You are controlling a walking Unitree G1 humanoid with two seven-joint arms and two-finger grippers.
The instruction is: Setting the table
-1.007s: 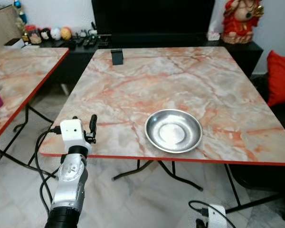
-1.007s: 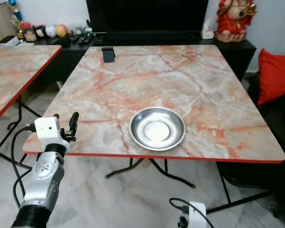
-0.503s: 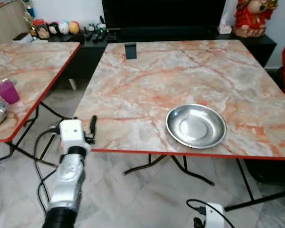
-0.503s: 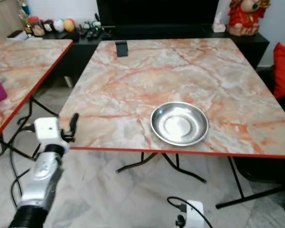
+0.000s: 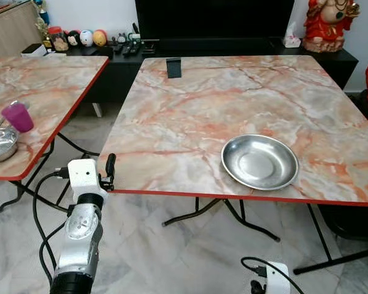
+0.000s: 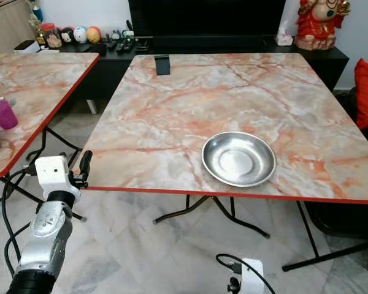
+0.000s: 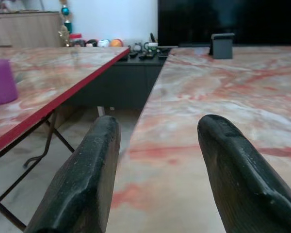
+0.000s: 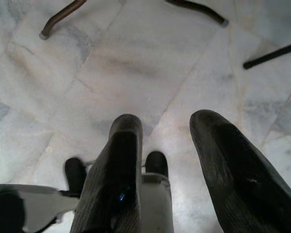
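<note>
Marble desk (image 5: pixel 245 92) carries steel plate (image 5: pixel 259 161) near its front edge. Left claw (image 5: pixel 108 165), released and empty, hovers at the desk's front-left corner. Right claw (image 8: pixel 160 160) hangs released over floor. Judged step: fetching; purple cup (image 5: pixel 17 116) on side desk (image 5: pixel 43 79) needs reaching next.

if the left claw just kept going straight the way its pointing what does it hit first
Probably nothing soon. The open left claw points low along the marble table, at its near left edge. Far ahead stands the small dark stand near the far edge; whether the line passes beside it is unclear.
</note>
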